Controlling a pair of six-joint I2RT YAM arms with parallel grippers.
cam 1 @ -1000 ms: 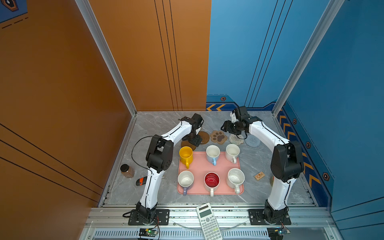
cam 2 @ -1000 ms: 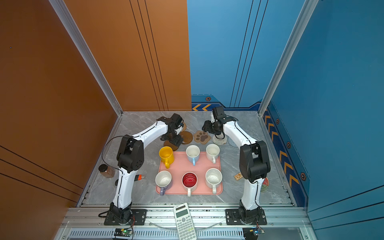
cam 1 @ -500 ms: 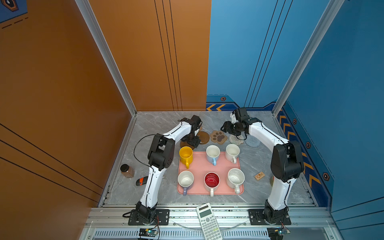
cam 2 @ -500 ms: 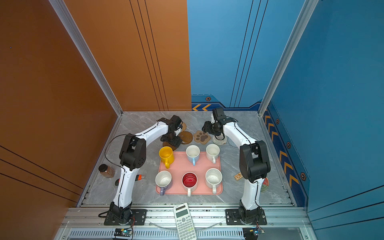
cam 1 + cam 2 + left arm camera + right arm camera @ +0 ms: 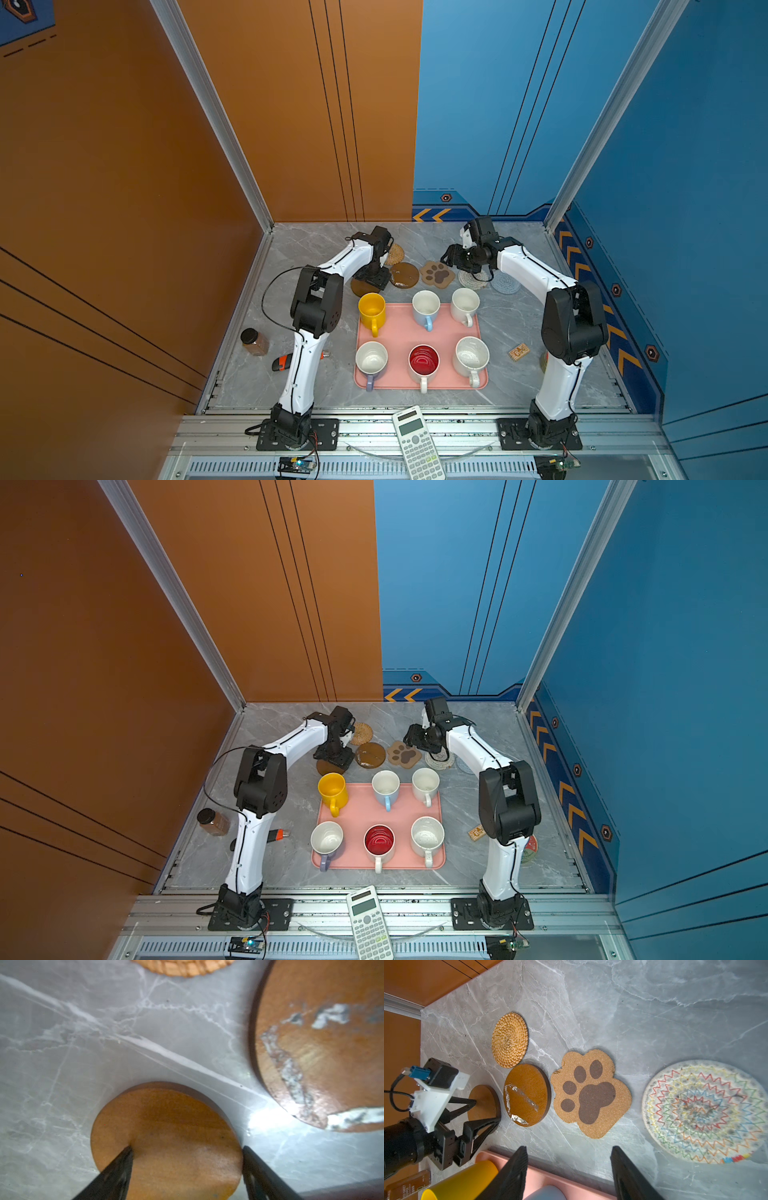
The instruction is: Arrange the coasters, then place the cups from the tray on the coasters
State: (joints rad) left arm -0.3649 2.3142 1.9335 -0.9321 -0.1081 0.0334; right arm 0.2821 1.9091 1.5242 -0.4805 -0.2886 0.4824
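Note:
Six coasters lie in a row behind the pink tray: a small dark brown disc, a tan woven disc, a scuffed dark brown disc, a paw shape, a white woven round and a pale-blue one. My left gripper is low over the small disc, jaws apart, one finger on its top and the other at its edge. My right gripper hovers open and empty near the white round. The tray holds six cups, among them a yellow one and a red-inside one.
A brown spice jar and an orange-and-black item lie at the left by the wall. A small wooden tag and a round tin sit right of the tray. A calculator rests on the front rail.
My left gripper has come down a little onto the small dark disc and its jaws have narrowed. The right arm has not moved.

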